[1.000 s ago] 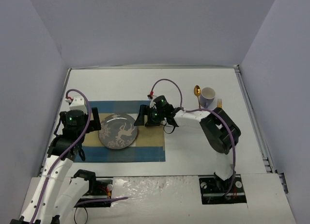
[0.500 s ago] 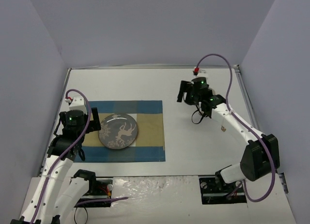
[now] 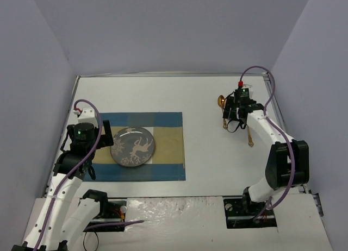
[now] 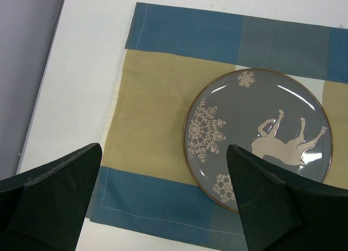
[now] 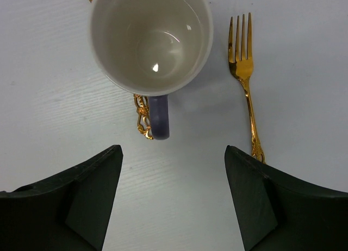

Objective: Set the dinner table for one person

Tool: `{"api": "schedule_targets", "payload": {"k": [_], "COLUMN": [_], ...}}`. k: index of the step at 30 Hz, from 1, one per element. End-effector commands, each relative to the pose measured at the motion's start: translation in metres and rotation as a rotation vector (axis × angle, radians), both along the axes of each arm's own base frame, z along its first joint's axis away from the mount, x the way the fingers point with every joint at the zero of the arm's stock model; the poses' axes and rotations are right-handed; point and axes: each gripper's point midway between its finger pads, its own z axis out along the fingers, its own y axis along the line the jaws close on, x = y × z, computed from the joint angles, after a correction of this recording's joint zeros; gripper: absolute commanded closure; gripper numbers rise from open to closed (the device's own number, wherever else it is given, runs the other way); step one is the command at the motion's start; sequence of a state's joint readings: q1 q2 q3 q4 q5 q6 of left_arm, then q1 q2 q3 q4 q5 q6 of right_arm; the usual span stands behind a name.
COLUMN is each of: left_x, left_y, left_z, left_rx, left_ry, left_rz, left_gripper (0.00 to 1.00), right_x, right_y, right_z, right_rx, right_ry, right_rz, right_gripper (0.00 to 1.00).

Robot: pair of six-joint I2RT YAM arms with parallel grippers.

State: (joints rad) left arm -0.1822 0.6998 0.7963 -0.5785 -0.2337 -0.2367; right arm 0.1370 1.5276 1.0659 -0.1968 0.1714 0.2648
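In the left wrist view, you are holding the left claw (image 4: 163, 148) released and empty above the left half of the checked placemat (image 4: 152, 110). The grey plate (image 4: 258, 137) with the white horse is sitting on the cloth at about 2 o'clock from the claw. The white tabletop (image 4: 81, 71) is showing at 9 o'clock, beyond the cloth's edge. I think this claw is waiting there so that the plate has free space.

In the right wrist view, the right claw (image 5: 173, 149) is also hanging released, with nothing between its fingers. The white cup (image 5: 151, 39) is standing upright at 12 o'clock, and its blue handle is pointing to 6 o'clock, straight into the gap. To me this looks like lining up for a grasp of the cup. The gold fork (image 5: 244, 88) is lying at 3 o'clock from the cup, not touching it, tines toward 12 o'clock. The ornate end of the gold spoon (image 5: 143, 120) is lying just beside the cup handle, so a closing finger could push it.

In the top view, the tabletop is filling the whole floor of the scene. The placemat with the plate is lying toward 8 o'clock. The right arm is reaching toward 2 o'clock and hiding the cup; only the spoon's two ends and the fork handle are showing. These pieces are not yet on the placemat.
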Motion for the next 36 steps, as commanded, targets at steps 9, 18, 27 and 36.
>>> {"api": "schedule_targets", "payload": {"k": [9, 18, 27, 36], "left_x": [0.01, 0.01, 0.011, 0.012], "left_y": [-0.002, -0.003, -0.004, -0.005], "left_z": [0.028, 0.026, 0.025, 0.025], "left_rx": [-0.001, 0.002, -0.001, -0.003], "left_ry": [-0.081, -0.073, -0.068, -0.067], "left_rz": [-0.009, -0.01, -0.017, -0.025], "left_gripper": [0.03, 0.03, 0.03, 0.03], "right_x": [0.044, 0.055, 0.057, 0.064], "right_y": [-0.001, -0.003, -0.013, 0.008], "right_z": [-0.016, -0.02, -0.008, 0.05], "right_rx": [0.053, 0.044, -0.009, -0.051], "right_ry": [-0.031, -0.054, -0.091, -0.247], "right_rz": [0.019, 0.018, -0.001, 0.09], "right_gripper": [0.52, 0.68, 0.98, 1.0]}}
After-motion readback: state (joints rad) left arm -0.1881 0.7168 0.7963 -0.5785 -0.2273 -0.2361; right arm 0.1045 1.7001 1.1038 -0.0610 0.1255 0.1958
